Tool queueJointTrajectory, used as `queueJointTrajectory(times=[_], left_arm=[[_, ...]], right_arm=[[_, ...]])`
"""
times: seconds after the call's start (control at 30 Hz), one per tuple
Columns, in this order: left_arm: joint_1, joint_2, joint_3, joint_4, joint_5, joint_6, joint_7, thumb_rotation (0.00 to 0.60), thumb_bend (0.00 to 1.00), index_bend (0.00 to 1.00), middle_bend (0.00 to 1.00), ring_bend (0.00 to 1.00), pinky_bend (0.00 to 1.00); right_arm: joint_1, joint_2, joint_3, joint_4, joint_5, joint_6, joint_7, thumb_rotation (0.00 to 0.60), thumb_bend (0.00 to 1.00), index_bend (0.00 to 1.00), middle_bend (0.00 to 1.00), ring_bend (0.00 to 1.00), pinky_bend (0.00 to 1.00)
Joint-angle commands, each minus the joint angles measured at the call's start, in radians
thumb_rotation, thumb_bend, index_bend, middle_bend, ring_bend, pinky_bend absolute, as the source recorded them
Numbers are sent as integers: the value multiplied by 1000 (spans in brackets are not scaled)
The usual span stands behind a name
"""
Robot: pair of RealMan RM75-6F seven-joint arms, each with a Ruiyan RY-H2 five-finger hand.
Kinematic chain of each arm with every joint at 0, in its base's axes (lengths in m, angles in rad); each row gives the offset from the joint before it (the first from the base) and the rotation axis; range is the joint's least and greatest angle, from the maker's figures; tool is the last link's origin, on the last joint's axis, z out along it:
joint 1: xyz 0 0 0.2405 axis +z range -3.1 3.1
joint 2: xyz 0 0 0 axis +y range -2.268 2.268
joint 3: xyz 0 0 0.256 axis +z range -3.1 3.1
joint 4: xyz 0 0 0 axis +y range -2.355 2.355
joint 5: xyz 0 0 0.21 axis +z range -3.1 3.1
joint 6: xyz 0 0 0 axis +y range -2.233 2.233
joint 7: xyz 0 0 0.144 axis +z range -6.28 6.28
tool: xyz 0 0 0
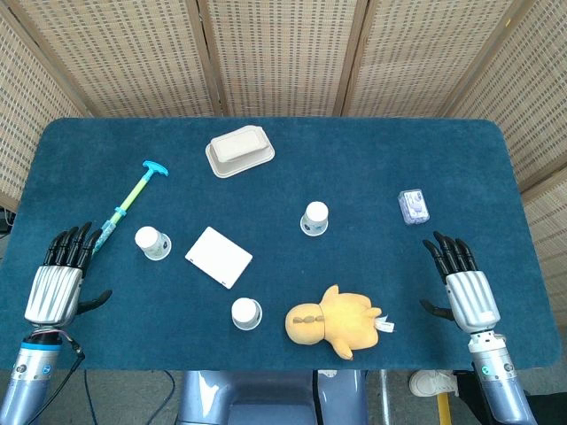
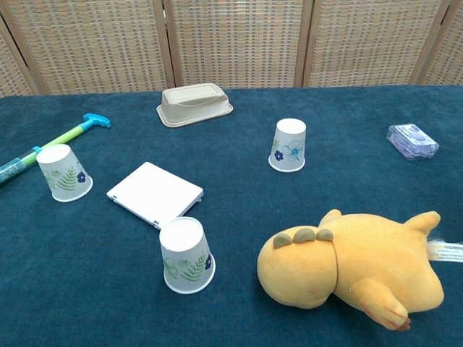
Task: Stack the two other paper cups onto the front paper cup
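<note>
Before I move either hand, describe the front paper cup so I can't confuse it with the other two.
Start at the yellow plush toy on the blue table's near edge. Just left of it, in front of the flat white square box, stands the upside-down white paper cup with green leaf print. It is nearest the robot.

A: What lies at the lower right of the blue desk [image 1: 461, 150]?
B: A yellow plush toy [image 1: 335, 320]. A small clear packet [image 1: 413, 206] sits upper right.
A: And on the left?
B: A white flat box [image 1: 219, 257] at centre-left, a beige lidded container [image 1: 239, 150] above it, a green-and-blue syringe toy [image 1: 129, 202] far left.
</note>
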Motion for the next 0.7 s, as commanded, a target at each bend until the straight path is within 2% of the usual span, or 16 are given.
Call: queueJointTrajectory(times=[0.03, 0.7], left_arm=[[0, 1, 0, -1, -1, 0, 2, 600, 0, 0, 0, 0, 59], [-6, -1, -5, 1, -12, -14, -5, 600, 1, 0, 0, 0, 59]], right_arm=[[1, 0, -1, -1, -2, -2, -1, 600, 175, 0, 0, 0, 0], [6, 12, 1, -17, 19, -34, 7, 600, 175, 0, 0, 0, 0]])
